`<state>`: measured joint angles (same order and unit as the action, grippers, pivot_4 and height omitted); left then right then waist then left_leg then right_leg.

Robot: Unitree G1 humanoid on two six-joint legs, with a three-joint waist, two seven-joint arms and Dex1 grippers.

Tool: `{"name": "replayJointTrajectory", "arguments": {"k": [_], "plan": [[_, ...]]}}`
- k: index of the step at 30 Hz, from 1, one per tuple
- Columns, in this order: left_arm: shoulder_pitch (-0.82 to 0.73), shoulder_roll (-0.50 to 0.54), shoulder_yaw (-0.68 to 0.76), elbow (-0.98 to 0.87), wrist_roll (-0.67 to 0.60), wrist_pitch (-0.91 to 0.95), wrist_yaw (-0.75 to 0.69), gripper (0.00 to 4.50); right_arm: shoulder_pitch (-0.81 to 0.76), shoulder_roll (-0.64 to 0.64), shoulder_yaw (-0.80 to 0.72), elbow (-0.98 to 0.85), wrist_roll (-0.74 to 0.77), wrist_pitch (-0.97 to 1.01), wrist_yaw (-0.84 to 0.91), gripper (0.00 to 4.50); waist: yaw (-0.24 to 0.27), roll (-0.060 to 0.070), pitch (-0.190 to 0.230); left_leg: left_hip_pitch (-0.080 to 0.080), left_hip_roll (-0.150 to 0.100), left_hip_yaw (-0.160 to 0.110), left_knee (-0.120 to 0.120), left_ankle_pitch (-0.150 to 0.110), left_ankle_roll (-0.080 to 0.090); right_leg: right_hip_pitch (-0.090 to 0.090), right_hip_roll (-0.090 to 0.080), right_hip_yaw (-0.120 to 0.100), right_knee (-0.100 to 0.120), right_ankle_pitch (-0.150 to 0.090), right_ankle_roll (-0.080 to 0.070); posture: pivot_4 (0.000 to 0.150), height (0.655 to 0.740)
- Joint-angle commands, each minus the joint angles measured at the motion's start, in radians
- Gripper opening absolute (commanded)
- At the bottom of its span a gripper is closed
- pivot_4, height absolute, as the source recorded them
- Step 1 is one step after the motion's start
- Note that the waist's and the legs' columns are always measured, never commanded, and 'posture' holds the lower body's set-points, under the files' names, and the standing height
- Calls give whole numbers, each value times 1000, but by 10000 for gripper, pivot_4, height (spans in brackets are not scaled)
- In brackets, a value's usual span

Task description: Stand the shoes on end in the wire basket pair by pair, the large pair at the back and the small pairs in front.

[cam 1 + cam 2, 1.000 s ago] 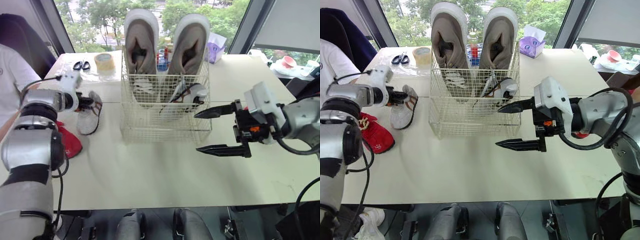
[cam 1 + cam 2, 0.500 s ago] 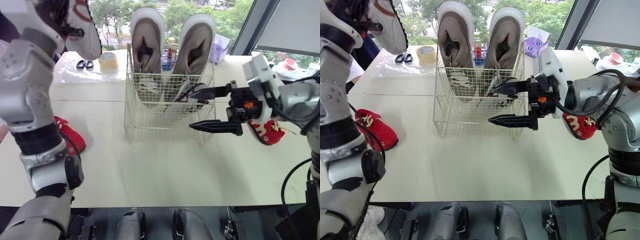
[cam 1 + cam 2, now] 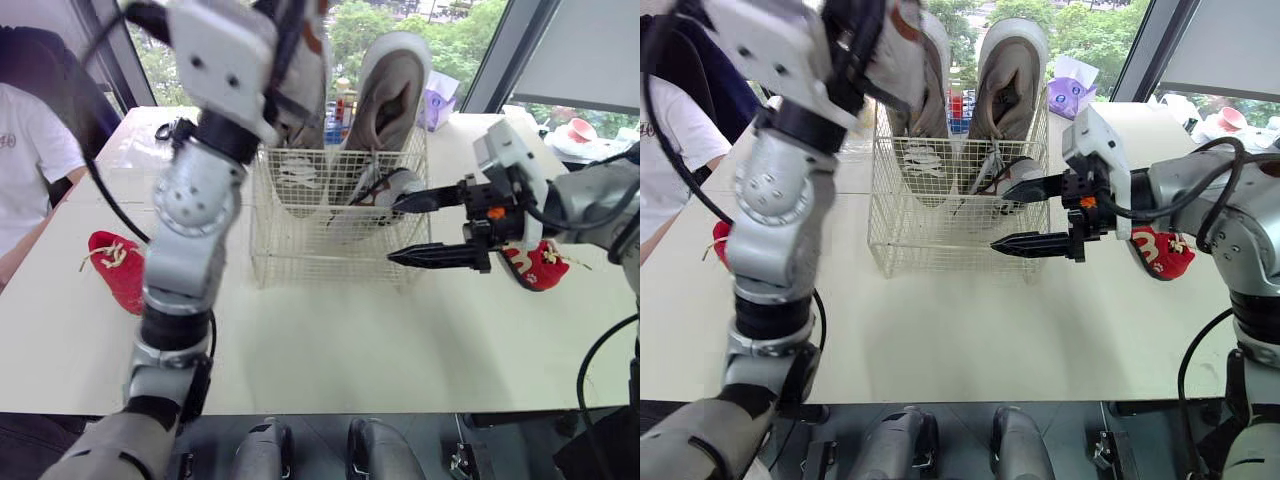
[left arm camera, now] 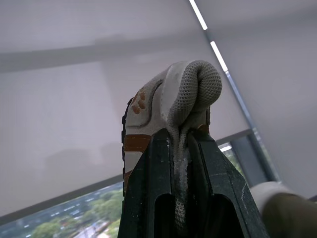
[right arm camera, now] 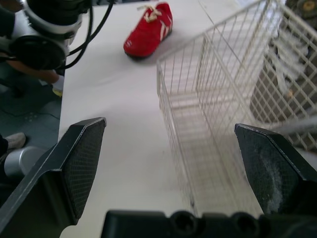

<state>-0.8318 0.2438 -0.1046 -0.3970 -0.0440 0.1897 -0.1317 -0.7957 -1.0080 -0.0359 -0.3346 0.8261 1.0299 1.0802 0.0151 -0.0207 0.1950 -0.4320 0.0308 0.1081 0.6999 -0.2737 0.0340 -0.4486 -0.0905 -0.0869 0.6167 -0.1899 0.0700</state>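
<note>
The right claw (image 3: 393, 232) gapes wide above the tabletop (image 3: 330, 340), just beside the wire basket (image 3: 320, 250), which has a red shoe (image 3: 115, 268) on its left and a second red shoe (image 3: 535, 262) on its right. The large grey pair (image 3: 392, 85) stands at the basket's back. High above it, the left claw (image 4: 179, 136) pinches a small white shoe (image 4: 168, 94).

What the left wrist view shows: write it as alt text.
The left pincer is shut on the mesh edge of a small white shoe with brown trim, in front of a pale ceiling and a window.
</note>
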Motion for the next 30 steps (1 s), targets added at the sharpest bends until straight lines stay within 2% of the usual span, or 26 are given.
{"name": "replayJointTrajectory", "arguments": {"k": [1, 9, 14, 18, 22, 26, 30], "plan": [[38, -50, -29, -48, 26, -18, 16, 130, 23, -36, -94, -67, 47, 41, -38, 45000, 0, 0, 0, 0, 0, 0, 0, 0, 0, 0, 0, 0, 0, 0, 0, 1500, 7400], [142, -121, -62, -62, 84, -12, 38, 130, 77, -54, -160, -118, 102, 93, -99, 45000, 0, 0, 0, 1, 0, 0, 0, -1, 2, 0, 0, 0, 0, 0, 0, 1500, 7400], [252, -92, -107, 73, 247, -200, 109, 130, 83, -51, -162, -115, 117, 93, -114, 45000, 0, 1, -1, 1, 0, -1, 0, -1, 2, 1, 0, 0, 0, 0, 0, 1500, 7400], [275, -94, -104, 190, 301, -304, 149, 130, 78, -50, -148, -99, 106, 75, -106, 45000, 3, 1, -1, 2, 0, -1, 0, -2, 3, 1, 0, 0, 0, 0, 0, 1500, 7400], [319, -131, -60, 239, 232, -239, 130, 130, 80, -53, -127, -84, 84, 48, -85, 45000, 2, 1, -1, 3, 0, -1, 0, -2, 3, 2, -1, 0, 0, 0, 0, 1500, 7400], [340, -154, -31, 176, 175, -144, 89, 130, 87, -49, -119, -76, 73, 30, -79, 45000, -1, 1, -1, 4, 0, -1, 0, -2, 4, 3, -1, -1, 0, 0, 0, 1500, 7400], [380, -162, -17, 61, 119, -22, 48, 17858, 108, -45, -118, -74, 68, 12, -76, 45000, -1, 1, -1, 4, 0, -1, 0, -2, 4, 3, -1, -1, 0, 0, 0, 1500, 7400]]}}
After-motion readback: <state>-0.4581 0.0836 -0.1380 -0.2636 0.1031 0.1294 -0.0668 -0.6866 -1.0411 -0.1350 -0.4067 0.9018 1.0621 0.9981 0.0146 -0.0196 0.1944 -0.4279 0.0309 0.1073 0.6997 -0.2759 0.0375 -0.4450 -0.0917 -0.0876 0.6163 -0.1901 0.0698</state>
